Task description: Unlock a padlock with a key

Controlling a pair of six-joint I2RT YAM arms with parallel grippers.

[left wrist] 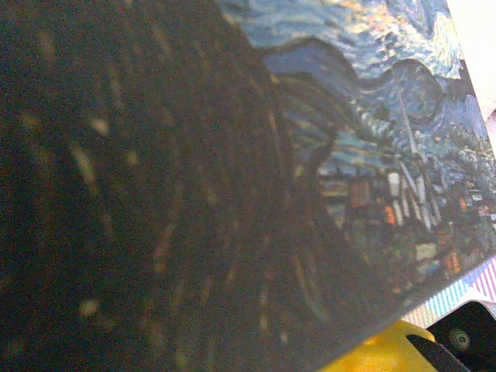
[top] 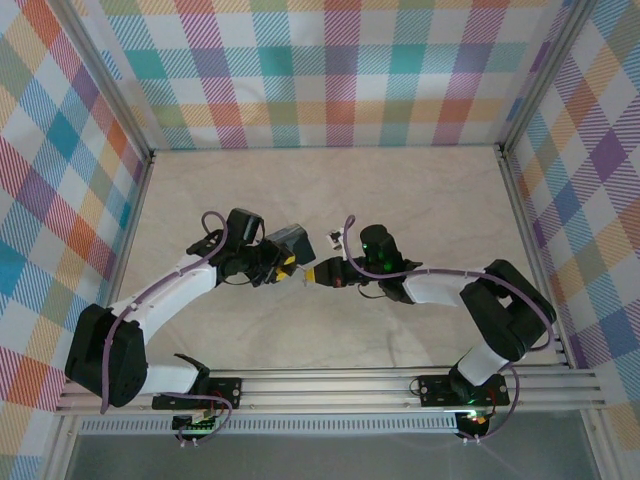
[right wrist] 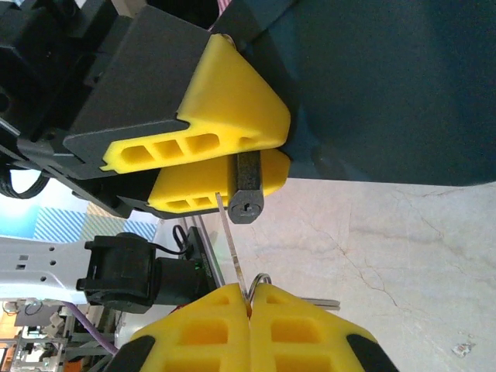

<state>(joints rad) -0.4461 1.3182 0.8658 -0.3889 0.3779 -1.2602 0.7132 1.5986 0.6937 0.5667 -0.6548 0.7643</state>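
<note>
Your left gripper (right wrist: 273, 151) has its jaws clenched on the padlock (right wrist: 387, 85), over the middle of the surface (right wrist: 411, 248). Your right gripper (right wrist: 249, 304) has its jaws pressed together on the key (right wrist: 232, 244), with the blade pointing towards the padlock. The blade tip stands just beside the dark keyhole cylinder (right wrist: 246, 203), not in its slot. The left wrist view shows a box's starry print close against the lens.

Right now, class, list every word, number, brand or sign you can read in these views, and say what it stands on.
No text can be read.
The box carries only a painted night-sky print, with no lettering.
The key shows no legible stamp on its thin blade.
</note>
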